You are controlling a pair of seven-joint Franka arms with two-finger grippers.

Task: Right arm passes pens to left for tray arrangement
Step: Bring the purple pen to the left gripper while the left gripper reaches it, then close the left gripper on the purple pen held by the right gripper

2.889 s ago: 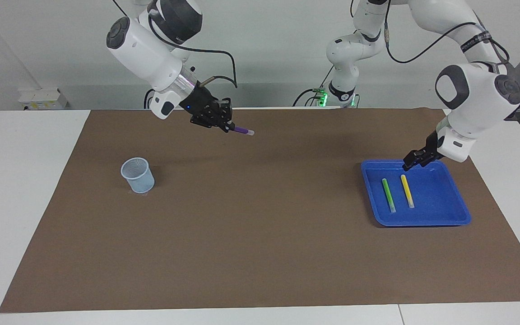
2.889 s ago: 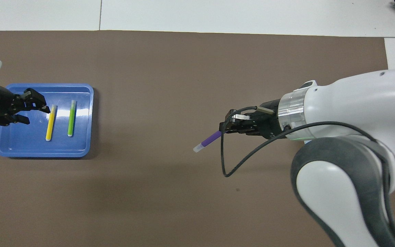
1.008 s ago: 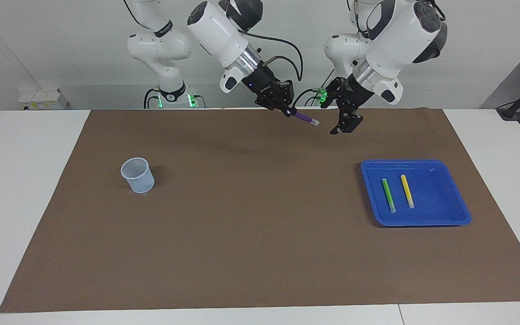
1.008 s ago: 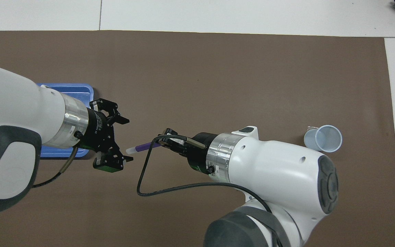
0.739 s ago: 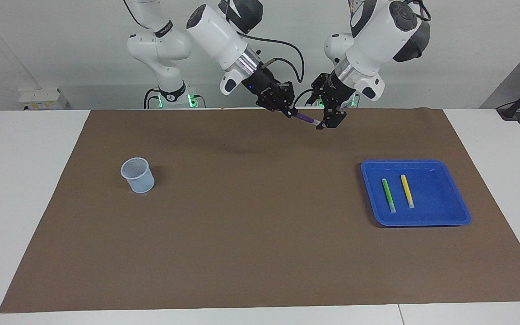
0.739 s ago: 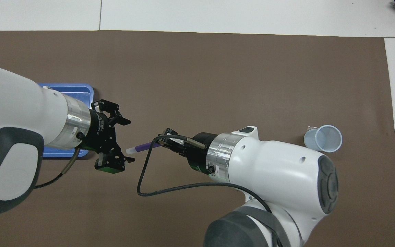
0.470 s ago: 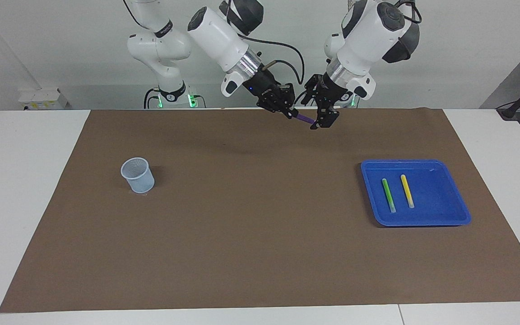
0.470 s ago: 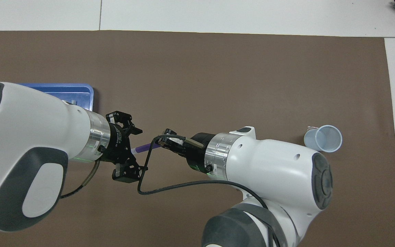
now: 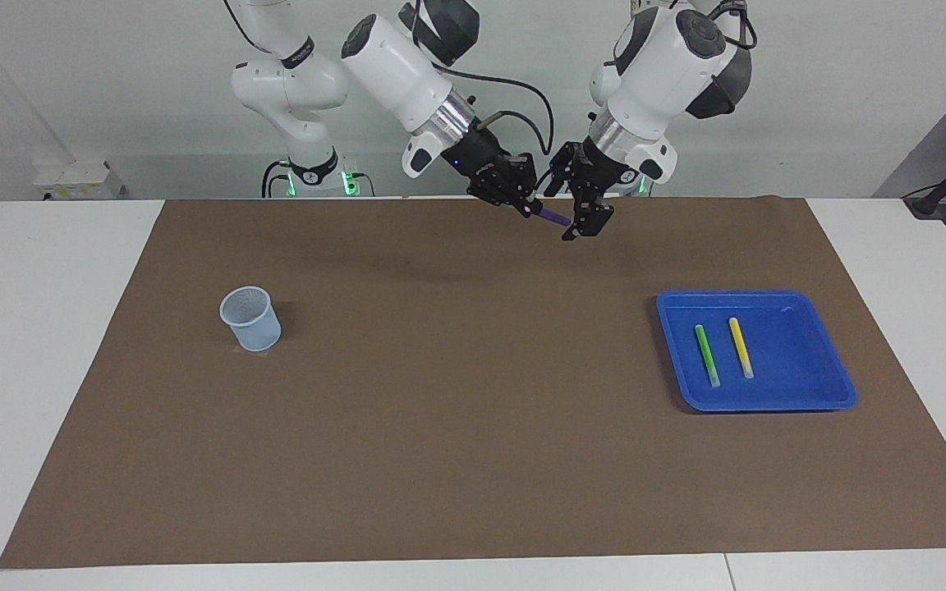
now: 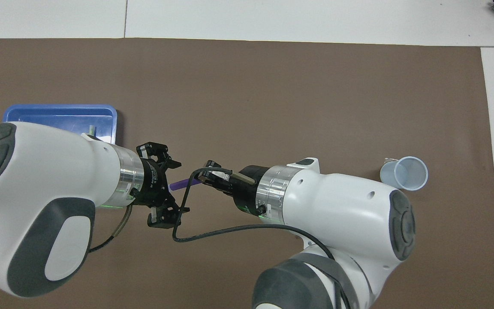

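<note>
My right gripper (image 9: 532, 207) (image 10: 204, 177) is shut on one end of the purple pen (image 9: 556, 217) (image 10: 181, 183), held in the air over the middle part of the mat. My left gripper (image 9: 573, 212) (image 10: 172, 187) is open, one finger on each side of the pen's free end, which it covers. I cannot tell whether the fingers touch the pen. The green pen (image 9: 706, 355) and the yellow pen (image 9: 741, 347) lie side by side in the blue tray (image 9: 797, 357) (image 10: 49, 112) toward the left arm's end of the table.
A brown mat (image 9: 456, 427) covers the table. A small pale blue mesh cup (image 9: 250, 318) (image 10: 404, 173) stands upright on it toward the right arm's end. A black cable (image 10: 230, 234) loops from the right wrist.
The left gripper came up from the tray and slid its open fingers over the pen's free end. The right arm brought the pen toward the middle, then held still.
</note>
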